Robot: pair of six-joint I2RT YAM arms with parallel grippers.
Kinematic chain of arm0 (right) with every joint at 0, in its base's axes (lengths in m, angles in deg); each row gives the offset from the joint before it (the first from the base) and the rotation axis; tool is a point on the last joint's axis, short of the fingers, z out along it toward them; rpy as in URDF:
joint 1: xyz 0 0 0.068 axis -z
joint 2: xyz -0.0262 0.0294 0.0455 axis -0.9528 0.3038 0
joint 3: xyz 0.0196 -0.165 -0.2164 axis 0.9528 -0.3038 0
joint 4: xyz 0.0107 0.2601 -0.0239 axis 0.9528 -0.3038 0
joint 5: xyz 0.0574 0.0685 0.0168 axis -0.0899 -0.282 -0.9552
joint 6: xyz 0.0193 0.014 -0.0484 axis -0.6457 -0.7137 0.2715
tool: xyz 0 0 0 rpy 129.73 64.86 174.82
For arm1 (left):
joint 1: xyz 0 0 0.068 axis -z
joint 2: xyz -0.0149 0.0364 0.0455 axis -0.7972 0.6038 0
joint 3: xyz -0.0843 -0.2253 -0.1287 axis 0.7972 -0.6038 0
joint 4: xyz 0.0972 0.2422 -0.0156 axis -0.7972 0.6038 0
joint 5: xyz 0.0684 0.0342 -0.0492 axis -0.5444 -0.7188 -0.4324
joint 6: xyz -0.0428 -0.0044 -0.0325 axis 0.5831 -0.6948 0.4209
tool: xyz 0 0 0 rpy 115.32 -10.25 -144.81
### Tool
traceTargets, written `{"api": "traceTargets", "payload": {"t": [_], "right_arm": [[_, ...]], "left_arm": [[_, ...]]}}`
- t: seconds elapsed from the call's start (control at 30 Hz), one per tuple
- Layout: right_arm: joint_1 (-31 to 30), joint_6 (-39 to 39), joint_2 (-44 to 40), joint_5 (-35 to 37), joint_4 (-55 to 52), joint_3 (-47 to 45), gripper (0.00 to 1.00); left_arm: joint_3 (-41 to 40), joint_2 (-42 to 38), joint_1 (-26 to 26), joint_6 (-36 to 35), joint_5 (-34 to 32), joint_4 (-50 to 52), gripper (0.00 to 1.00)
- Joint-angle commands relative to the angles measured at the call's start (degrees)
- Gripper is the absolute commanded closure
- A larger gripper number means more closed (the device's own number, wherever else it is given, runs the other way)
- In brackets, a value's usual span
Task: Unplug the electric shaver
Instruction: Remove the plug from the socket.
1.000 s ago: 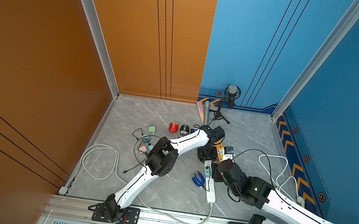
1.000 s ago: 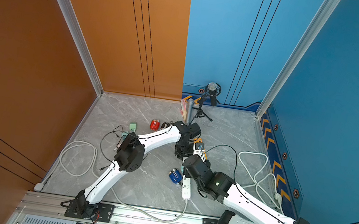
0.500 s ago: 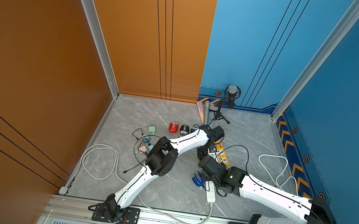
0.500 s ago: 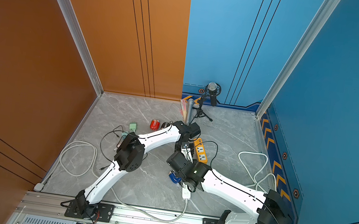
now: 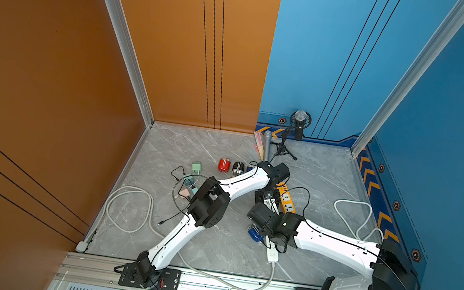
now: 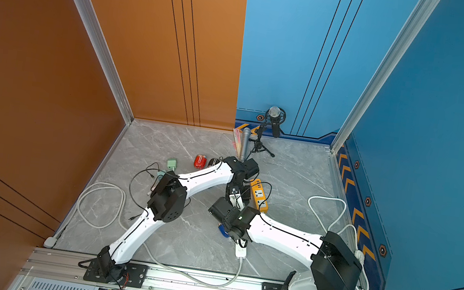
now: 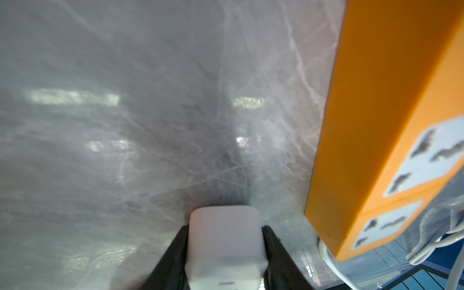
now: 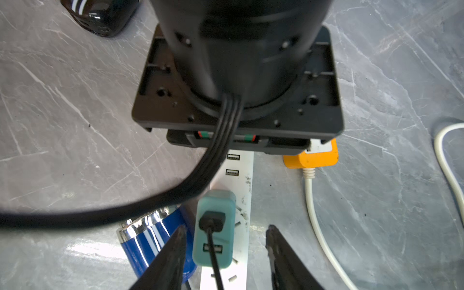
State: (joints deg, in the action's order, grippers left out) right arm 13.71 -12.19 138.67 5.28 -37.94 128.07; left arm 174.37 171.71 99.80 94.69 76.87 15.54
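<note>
Right gripper [image 8: 226,228] hangs unclenched astride the teal adapter [image 8: 223,236], which sits plugged in the white strip [image 8: 242,175], blue shaver [image 8: 148,238] just beside it. Left gripper [image 7: 225,228] is clamped on the strip's end. I'd worry an off-centre squeeze nudges the shaver or pinches the black lead [image 8: 213,251], or the strip lifts if that clamp slips
</note>
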Motion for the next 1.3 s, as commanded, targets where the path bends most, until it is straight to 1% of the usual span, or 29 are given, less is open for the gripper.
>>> {"api": "traceTargets", "payload": {"t": [0.0, 0.23, 0.4, 0.47, 0.8, 0.87, 1.07, 1.27], "right_arm": [[-0.3, -0.83, 1.87, 0.53, 0.47, -0.56, 0.49], [-0.28, -1.41, 4.1, -0.57, 1.5, -1.24, 0.51], [0.19, -1.6, 5.67, 0.02, 1.85, -1.1, 0.51], [0.68, -1.7, 6.41, -0.91, 2.58, -1.26, 0.52], [0.75, -1.01, 7.37, -0.92, 3.93, -0.87, 0.69], [0.7, -0.76, 7.2, -0.85, 3.89, -0.68, 0.72], [0.7, -0.16, 5.75, -0.47, 3.41, 0.58, 0.79], [0.71, -0.09, 3.66, -0.28, 2.32, 1.93, 0.84]], "left_arm": [[-2.37, 0.74, -0.71, -0.69, -0.75, 3.13, 0.57], [-2.3, 0.88, -0.71, -0.6, -0.77, 3.05, 0.57], [-2.61, 0.84, -0.71, -0.68, -0.74, 3.07, 0.57], [-2.62, 0.9, -0.71, -0.67, -0.7, 3.06, 0.57], [-2.58, 1.09, -0.97, -0.61, -0.66, 3.11, 0.57], [-2.46, 1.16, -1.06, -0.69, -0.61, 3.11, 0.59], [-2.35, 1.27, -0.97, -0.69, -0.83, 3.05, 0.6], [-2.22, 1.35, -0.88, -0.63, -1.07, 3.13, 0.61]]}}
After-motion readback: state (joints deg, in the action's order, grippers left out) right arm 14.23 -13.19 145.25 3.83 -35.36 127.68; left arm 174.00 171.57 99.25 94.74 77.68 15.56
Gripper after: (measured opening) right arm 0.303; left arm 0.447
